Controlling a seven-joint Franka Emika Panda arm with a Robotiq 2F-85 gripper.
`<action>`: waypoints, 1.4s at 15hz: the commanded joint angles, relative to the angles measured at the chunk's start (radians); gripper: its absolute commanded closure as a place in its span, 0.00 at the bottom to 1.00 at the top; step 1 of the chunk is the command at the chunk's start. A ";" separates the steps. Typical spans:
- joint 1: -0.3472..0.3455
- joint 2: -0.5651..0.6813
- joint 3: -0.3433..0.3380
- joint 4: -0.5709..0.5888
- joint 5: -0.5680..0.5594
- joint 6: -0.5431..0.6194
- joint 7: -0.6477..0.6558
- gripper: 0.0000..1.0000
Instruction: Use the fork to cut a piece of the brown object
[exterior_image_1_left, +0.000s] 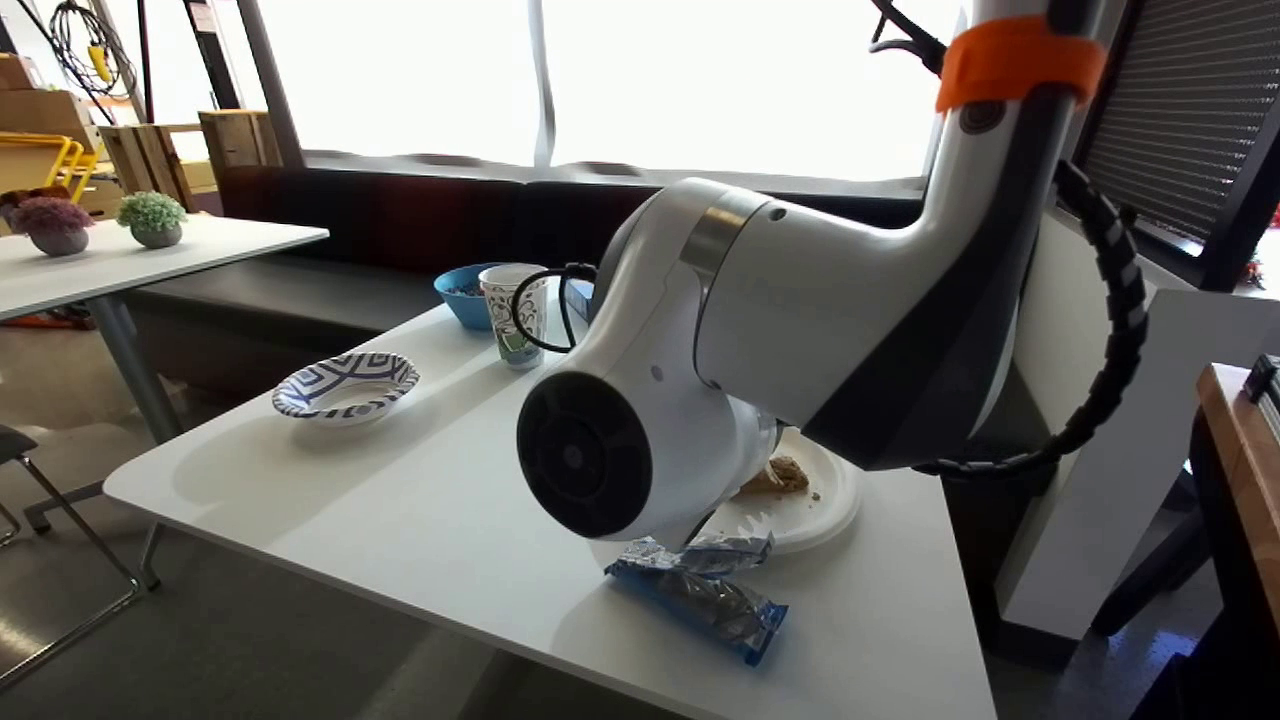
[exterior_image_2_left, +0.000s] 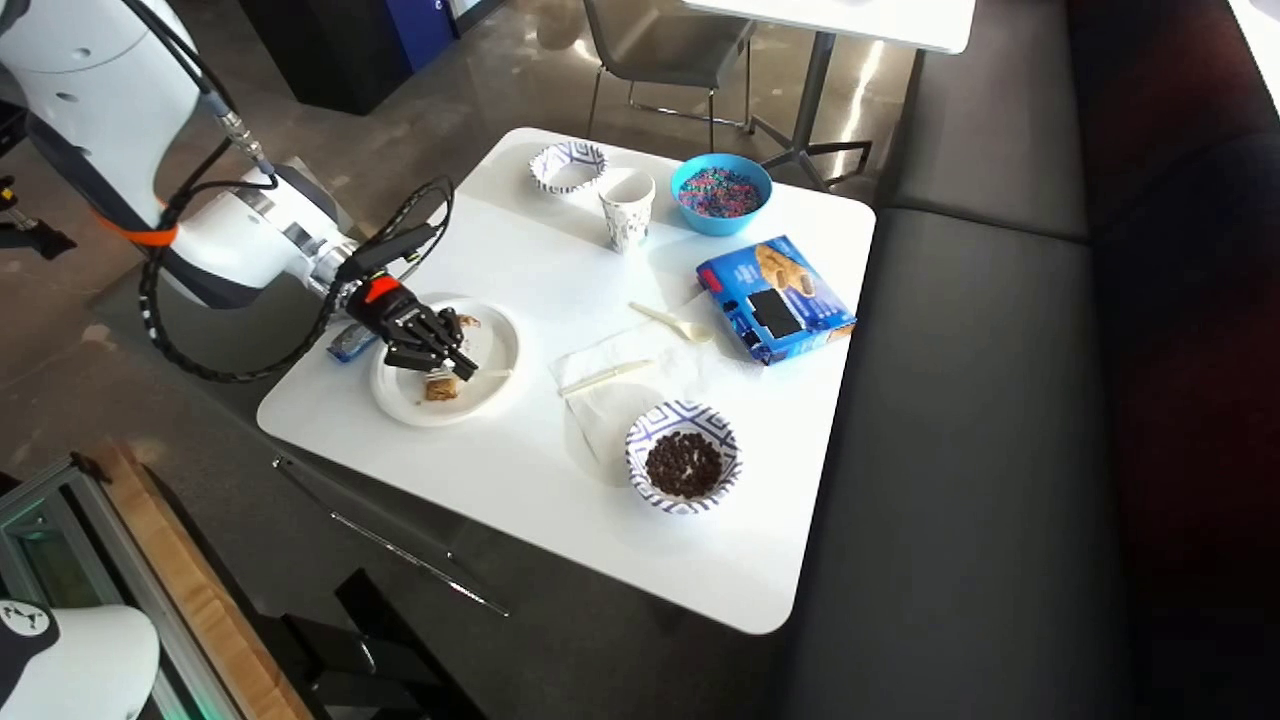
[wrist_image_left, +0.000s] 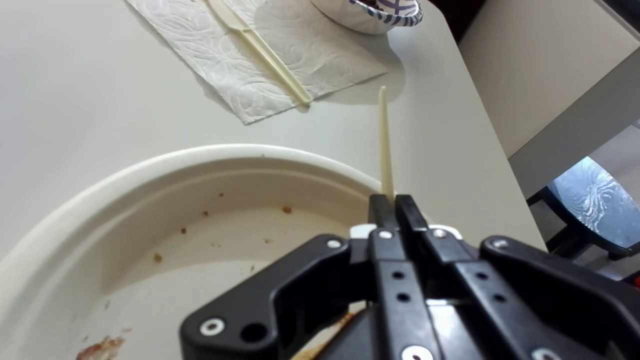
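Fork (wrist_image_left: 384, 145) pinched in claw (wrist_image_left: 393, 201), closed down to handle's thickness; brown object (exterior_image_2_left: 441, 388) on plate (wrist_image_left: 240, 151) near claw.

Food (exterior_image_2_left: 441, 389) lies on the plate (exterior_image_2_left: 492, 338) (wrapper (exterior_image_2_left: 352, 342) just beside it)

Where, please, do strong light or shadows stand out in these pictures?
In an exterior view, the windows are washed out to white; in an exterior view, the polished floor mirrors bright light; in the wrist view, the patterned paper bowl casts a soft shadow on the white tabletop.
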 joint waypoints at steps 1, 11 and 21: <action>0.003 0.068 0.006 0.040 -0.030 -0.002 0.027 0.98; 0.021 0.107 0.016 0.073 -0.030 -0.048 0.027 0.98; 0.012 0.127 0.018 0.066 -0.110 -0.006 0.081 0.98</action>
